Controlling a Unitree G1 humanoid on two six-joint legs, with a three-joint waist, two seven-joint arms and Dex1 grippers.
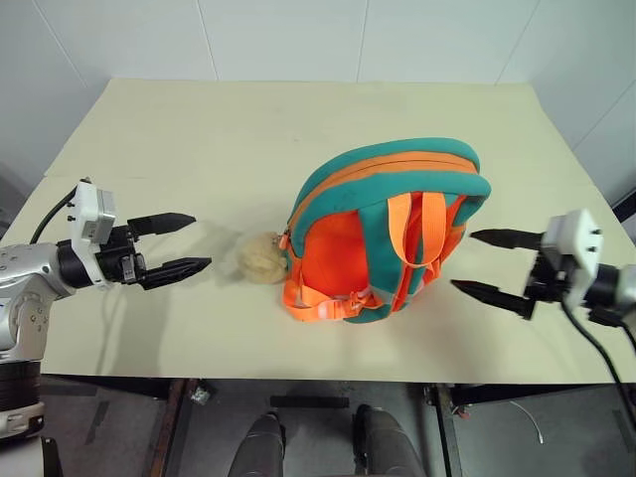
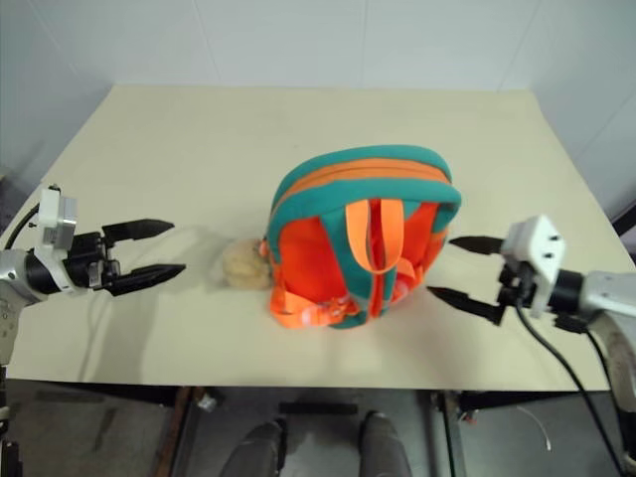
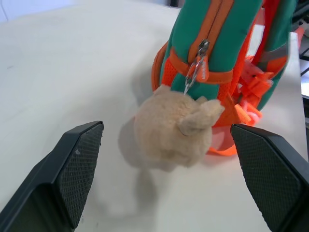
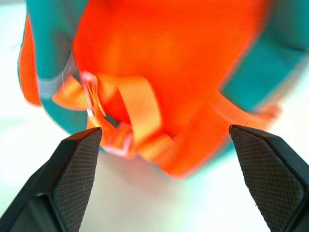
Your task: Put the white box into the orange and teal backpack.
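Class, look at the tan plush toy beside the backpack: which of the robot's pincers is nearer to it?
Left. The left pincer hangs open just beside the plush toy, apart from it; the right pincer stands open beyond the orange and teal backpack.

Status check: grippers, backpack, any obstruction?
Left gripper and right gripper open, empty, flanking the backpack. Backpack upright on table. Plush toy beside it.
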